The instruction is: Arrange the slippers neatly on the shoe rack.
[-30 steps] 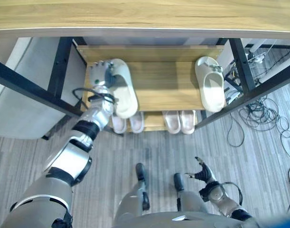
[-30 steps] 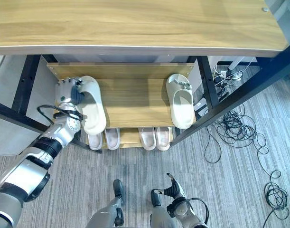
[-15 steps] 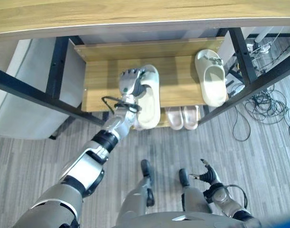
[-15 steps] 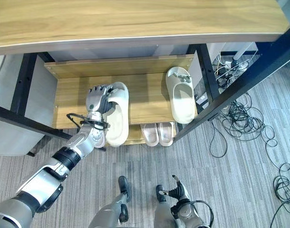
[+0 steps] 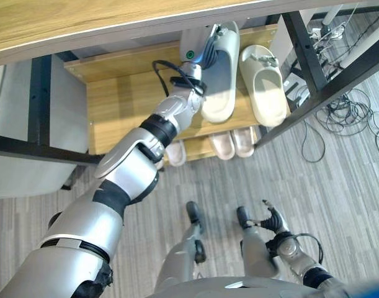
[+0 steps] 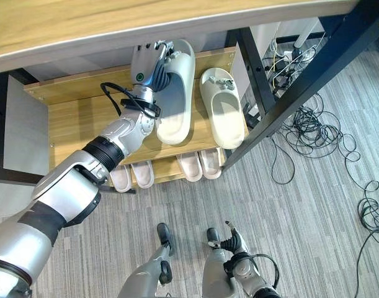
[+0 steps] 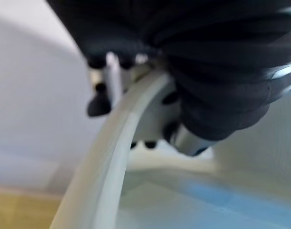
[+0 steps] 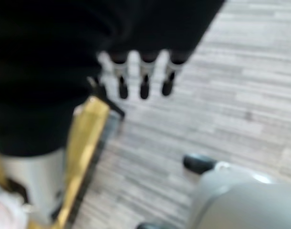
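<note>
My left hand [image 6: 149, 62] is shut on the edge of a cream slipper [image 6: 177, 93] over the wooden middle shelf [image 5: 121, 105] of the shoe rack. Up close, its fingers curl round the slipper's rim [image 7: 112, 157]. The held slipper lies lengthwise right beside a second cream slipper [image 6: 223, 112] at the shelf's right end, with their sides almost touching. Whether the held one rests on the shelf I cannot tell. My right hand [image 5: 273, 220] hangs low by the floor with its fingers [image 8: 143, 71] straight.
Two pairs of pale pink slippers [image 6: 192, 166] [image 6: 130, 177] stand on the lower shelf. A wooden table top [image 5: 84, 18] overhangs the rack. Black frame bars [image 5: 313, 68] cross at the right. Loose cables [image 6: 313, 136] lie on the floor at the right.
My left hand has carried the cream slipper from the shelf's left end rightwards, up beside the other cream slipper. The camera has shifted too. The right hand stays low.
</note>
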`<state>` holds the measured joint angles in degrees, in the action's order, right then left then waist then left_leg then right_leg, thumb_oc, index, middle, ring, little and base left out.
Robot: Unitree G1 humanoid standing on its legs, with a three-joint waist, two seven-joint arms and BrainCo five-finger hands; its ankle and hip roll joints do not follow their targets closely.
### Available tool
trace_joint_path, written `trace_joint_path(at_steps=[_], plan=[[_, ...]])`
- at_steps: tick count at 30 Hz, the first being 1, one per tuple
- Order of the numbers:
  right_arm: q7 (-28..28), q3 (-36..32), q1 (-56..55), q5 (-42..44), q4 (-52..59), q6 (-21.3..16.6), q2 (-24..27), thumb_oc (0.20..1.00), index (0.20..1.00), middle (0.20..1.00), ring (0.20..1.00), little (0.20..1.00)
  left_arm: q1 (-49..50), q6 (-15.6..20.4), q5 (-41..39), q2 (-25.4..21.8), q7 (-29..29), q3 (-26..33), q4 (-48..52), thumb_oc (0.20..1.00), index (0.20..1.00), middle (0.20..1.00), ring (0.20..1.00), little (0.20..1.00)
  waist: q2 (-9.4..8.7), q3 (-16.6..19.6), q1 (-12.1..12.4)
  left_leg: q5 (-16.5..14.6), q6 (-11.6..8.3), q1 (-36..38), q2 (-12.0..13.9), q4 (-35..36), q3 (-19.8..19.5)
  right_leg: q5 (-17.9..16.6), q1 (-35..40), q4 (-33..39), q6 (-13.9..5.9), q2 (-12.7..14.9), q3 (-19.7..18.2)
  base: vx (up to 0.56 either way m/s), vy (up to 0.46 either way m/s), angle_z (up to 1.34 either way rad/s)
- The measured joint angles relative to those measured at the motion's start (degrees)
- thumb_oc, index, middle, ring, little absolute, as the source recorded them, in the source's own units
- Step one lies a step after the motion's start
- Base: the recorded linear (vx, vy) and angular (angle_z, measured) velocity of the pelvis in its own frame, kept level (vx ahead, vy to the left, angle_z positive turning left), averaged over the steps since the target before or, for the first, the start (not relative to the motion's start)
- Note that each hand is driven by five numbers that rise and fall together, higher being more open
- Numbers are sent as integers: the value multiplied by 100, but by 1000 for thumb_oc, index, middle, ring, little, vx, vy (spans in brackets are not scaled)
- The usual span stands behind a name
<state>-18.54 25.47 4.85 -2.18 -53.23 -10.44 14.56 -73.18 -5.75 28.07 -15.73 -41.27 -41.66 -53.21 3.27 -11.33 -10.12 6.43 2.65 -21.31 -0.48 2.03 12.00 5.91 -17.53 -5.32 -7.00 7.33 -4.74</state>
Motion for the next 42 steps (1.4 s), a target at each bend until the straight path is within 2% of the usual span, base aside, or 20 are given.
trace_joint_path(at_steps=[4, 6, 10, 12, 19, 25, 30, 32, 42], plan=[[0, -3, -1, 89, -4, 0, 0, 1000, 1000, 1000, 1000, 1000, 72, 0, -63, 46, 1, 46, -2, 200, 200, 200, 200, 200, -1, 0, 12, 0, 0, 8, -5, -8, -3, 30, -27, -86, -44, 6, -6, 0, -4, -1], [-1, -4, -5, 90, 5, 1, -4, 1000, 1000, 1000, 1000, 1000, 232, 9, -293, 126, 3, 262, 66, 200, 200, 200, 200, 200, -1, 0, 19, 0, 0, 16, -5, -12, -6, 39, -36, -118, -58, 6, -5, 0, 0, 0], [-11, -45, -20, 103, 60, 10, -12, 1000, 1000, 1000, 1000, 1000, 836, 18, -500, 159, 7, 713, 1006, 200, 200, 200, 200, 200, 0, 0, 87, 6, 5, 29, -20, -46, -44, 50, -3, -162, -70, 19, 33, -10, -41, 6], [-12, -78, 13, 144, 59, 41, -33, 1000, 1000, 1000, 1000, 1000, 1189, 53, -726, 331, 20, 739, 1044, 200, 200, 200, 200, 200, 0, 1, 176, 17, 18, 34, -31, -48, -127, 50, 32, -169, -71, 26, 102, -2, -27, 15], [-14, -64, 21, 147, -50, 99, -110, 1000, 1000, 1000, 1000, 1000, 1579, 47, -714, 490, 83, 684, 1002, 200, 200, 200, 200, 200, -1, 4, 175, 35, 44, 48, -88, -80, -150, 54, 52, -219, -77, 90, 128, -13, -10, 4], [-33, -76, 62, 214, -161, 92, -102, 1000, 1000, 1000, 1000, 1000, 1456, -8, -566, 748, 63, 568, 49, 200, 200, 200, 200, 200, 14, 16, 108, 35, 44, 22, -88, -87, -78, 85, -136, -384, -104, 95, 25, -9, 6, -8], [-40, -26, 185, 267, -279, 84, -107, 1000, 1000, 1000, 1000, 1000, 1054, -92, -544, 758, 7, 569, -284, 200, 200, 200, 200, 200, 24, 31, 18, 35, 44, -10, -87, -76, 11, 103, -276, -496, -108, 91, -87, 3, -12, -10], [-55, -5, 228, 270, -337, 86, -71, 1000, 1000, 1000, 1000, 1000, 942, -108, -486, 835, -5, 559, -540, 200, 200, 200, 200, 200, 86, 150, 4, 53, 64, -167, -87, -77, 32, 111, -475, -557, -104, 83, -124, 21, -18, -7], [-92, 16, 244, 303, -422, 4, -54, 1000, 1000, 1000, 1000, 1000, 610, -166, -503, 490, -52, 567, -903, 200, 200, 200, 200, 200, 73, 202, -90, 57, 71, -182, -78, -18, 172, 112, -621, -615, -106, 69, -258, 16, -12, -6]])
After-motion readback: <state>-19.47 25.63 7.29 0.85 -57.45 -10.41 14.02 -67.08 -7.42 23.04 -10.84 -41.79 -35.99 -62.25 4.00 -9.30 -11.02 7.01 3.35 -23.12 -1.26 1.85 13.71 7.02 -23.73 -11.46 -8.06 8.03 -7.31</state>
